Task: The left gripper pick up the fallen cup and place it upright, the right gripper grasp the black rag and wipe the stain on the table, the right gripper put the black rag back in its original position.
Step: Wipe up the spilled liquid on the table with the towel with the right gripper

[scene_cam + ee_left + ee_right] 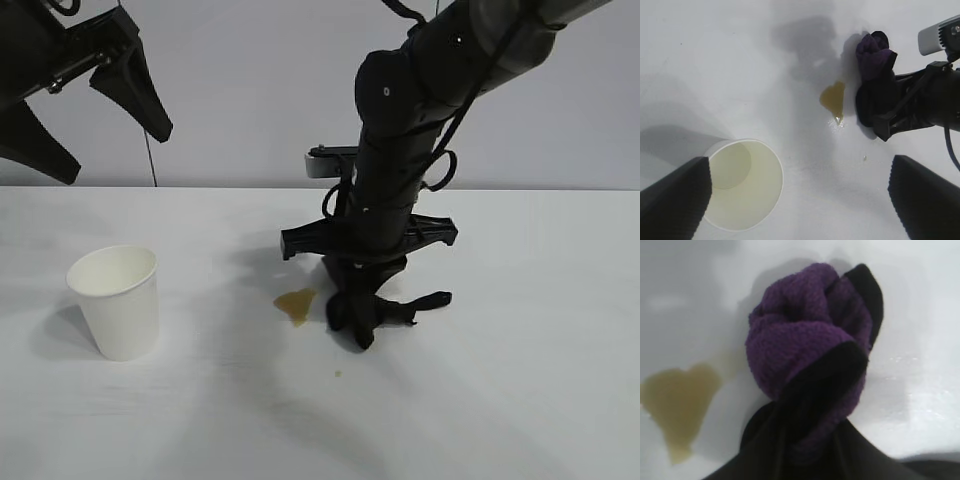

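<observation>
fingers of the right gripper (362,318) closed around the black rag (375,310), pointing straight down, rag bunched at their tips and pressed to the table (520,380). purple patch of the rag shows in the right wrist view (805,375); a thin black tail sticks out on the right-arm side. rag sits just beside the stain (296,304), not on it; a sliver of bare table between the two in the wrist view. stain (677,402) amber-brown, roughly heart-shaped, with a tiny droplet (338,374) nearer the camera.

cup (115,300) upright on the table, well apart from the stain, toward the left arm's side; mouth open upward, inside pale (742,182).

left gripper (100,110) raised high above the table at the upper left, fingers spread wide with nothing between them. in its own wrist view the two fingertips (675,200) frame the cup and bare table.
</observation>
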Available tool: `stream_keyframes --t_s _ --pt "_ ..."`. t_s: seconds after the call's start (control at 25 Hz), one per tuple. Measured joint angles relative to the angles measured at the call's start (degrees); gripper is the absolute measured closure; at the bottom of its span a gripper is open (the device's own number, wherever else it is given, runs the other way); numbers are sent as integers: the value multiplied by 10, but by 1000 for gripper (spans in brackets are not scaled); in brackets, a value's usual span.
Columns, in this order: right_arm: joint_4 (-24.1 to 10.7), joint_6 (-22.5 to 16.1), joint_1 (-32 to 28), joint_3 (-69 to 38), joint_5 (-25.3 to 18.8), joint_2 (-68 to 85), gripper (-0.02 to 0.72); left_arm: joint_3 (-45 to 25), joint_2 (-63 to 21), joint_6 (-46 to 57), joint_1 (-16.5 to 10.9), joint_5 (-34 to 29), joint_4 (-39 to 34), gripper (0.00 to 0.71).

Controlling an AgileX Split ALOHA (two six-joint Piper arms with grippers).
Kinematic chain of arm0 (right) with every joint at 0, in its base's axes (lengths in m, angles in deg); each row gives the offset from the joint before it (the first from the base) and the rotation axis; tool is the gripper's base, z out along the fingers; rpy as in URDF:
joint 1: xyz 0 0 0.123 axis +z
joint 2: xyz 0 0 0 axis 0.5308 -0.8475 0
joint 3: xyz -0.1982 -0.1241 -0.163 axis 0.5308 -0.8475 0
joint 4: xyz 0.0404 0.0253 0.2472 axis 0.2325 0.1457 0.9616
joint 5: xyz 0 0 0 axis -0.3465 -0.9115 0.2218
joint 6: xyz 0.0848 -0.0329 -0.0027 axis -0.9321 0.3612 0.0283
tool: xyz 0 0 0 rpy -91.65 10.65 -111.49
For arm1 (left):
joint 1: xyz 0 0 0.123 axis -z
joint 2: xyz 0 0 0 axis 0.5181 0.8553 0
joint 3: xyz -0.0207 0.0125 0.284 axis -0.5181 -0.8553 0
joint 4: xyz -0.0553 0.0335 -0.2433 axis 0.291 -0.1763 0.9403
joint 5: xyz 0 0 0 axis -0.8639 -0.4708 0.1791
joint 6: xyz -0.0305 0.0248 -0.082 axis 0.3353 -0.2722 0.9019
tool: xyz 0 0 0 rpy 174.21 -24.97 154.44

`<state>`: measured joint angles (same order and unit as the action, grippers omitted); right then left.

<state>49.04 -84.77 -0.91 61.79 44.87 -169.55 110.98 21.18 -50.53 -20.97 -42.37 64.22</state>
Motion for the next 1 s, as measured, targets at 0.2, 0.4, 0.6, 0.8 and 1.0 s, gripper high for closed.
stream_keyframes --t_s 0.2,0.4,0.6,0.8,1.0 --pt "14 3 54 0 7 -1 589 0 0 0 0 0 -1 17" --pt "15 4 71 0 15 -5 589 0 0 0 0 0 -1 17" --pt "16 4 62 33 5 -29 589 0 0 0 0 0 -1 17" --pt "19 3 35 87 -16 -57 589 0 0 0 0 0 -1 17" --pt "13 3 -5 100 -33 -60 589 0 0 0 0 0 -3 17"
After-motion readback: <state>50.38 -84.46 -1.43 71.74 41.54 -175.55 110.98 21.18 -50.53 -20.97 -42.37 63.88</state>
